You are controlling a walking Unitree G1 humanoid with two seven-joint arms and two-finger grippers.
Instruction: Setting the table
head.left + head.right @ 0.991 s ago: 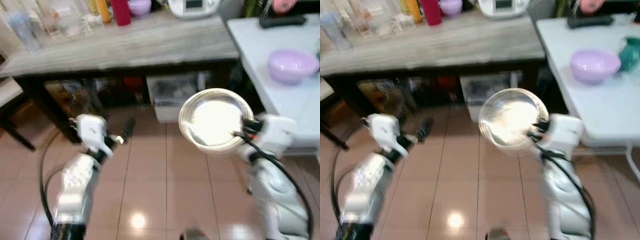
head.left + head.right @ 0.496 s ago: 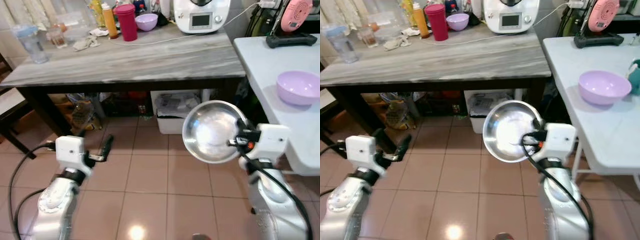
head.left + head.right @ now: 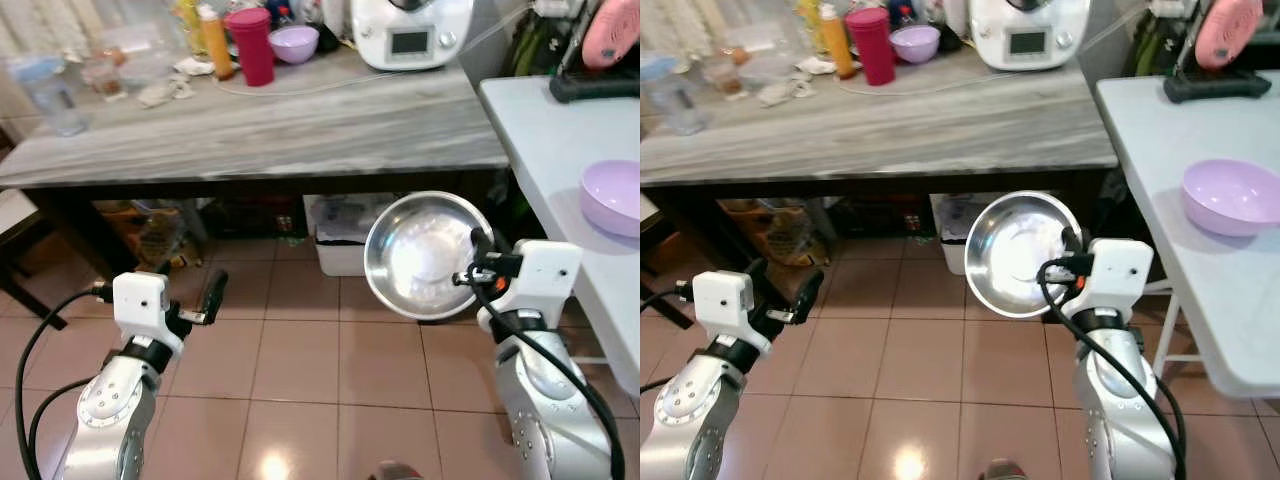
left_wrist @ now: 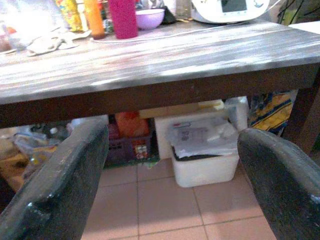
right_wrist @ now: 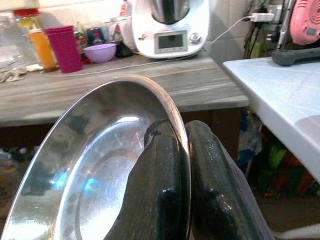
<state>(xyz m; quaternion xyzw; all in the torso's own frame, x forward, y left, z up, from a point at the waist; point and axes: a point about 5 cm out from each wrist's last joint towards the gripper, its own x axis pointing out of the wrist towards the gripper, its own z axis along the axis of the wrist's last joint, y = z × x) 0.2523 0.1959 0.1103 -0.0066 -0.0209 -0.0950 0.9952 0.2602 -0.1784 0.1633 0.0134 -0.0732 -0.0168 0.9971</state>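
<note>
Steel bowl (image 3: pixel 428 256): a shallow, shiny metal bowl, carried in the air over the tiled floor (image 3: pixel 300 400), tipped nearly on edge with its hollow facing the robot. It sits right of centre, near the white table (image 3: pixel 560 150) on the right and in front of the grey wooden table (image 3: pixel 300 120) at the far side.

Handling: probably light and stiff, not fragile, but polished and slippery. A pinch on the thin rim is the natural hold; tilted like this, it could swing or slide in the fingers if jolted.

Right gripper (image 5: pixel 179 165): clamped on the bowl's rim at its right edge, one black finger inside the bowl and one behind it, touching the metal on both faces.

Left gripper (image 4: pixel 172 165): empty, fingers spread wide, held low on the left above the floor, touching nothing.

White table: a lilac bowl (image 3: pixel 1233 195) already stands on it, to the right of the held bowl.

Grey table, far edge: red tumbler (image 3: pixel 250 45), orange bottle (image 3: pixel 212 40), small purple bowl (image 3: pixel 294 42), white kitchen machine (image 3: pixel 410 30).

Under the grey table: a white storage box (image 4: pixel 202 152).
</note>
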